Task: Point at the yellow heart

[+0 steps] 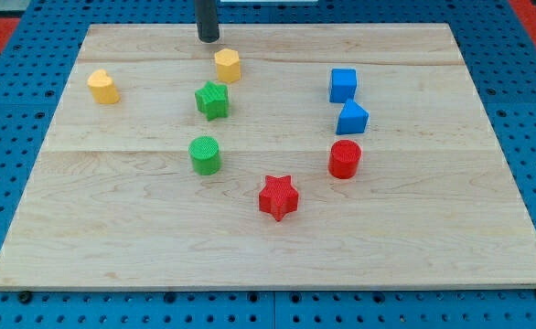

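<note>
On the wooden surface (414, 228), the yellow heart (103, 87) sits alone; its shape is small, so that is my best guess. My tip (209, 38) is well to the heart's right and a bit higher. I have no hand, just a rod. Slide over slowly and stop just beside the heart without bumping it.

Our tip (209, 39) rests near the board's (112, 228) top edge, just above a yellow block (228, 65) and well right of another yellow block (103, 87). Below sit a green star (212, 100), green cylinder (205, 154) and red star (278, 197). At the view's right stand two blue blocks (343, 85) (351, 118) and a red cylinder (345, 158).
</note>
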You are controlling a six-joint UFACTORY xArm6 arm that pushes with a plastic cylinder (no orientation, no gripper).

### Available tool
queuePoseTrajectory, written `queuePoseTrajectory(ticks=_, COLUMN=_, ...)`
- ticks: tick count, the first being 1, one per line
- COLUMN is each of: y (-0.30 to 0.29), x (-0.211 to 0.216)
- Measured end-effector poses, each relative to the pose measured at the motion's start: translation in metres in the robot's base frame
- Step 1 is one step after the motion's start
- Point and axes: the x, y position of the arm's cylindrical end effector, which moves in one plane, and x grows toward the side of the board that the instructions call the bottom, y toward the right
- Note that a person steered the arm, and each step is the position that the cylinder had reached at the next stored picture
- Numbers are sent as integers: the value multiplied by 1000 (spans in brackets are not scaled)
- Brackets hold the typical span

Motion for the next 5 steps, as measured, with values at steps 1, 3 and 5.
queuePoseTrajectory(ticks=1, y=-6, x=-19)
queuePoseTrajectory(ticks=3, y=-12, x=-27)
queuePoseTrajectory(ticks=5, y=-23, x=-27)
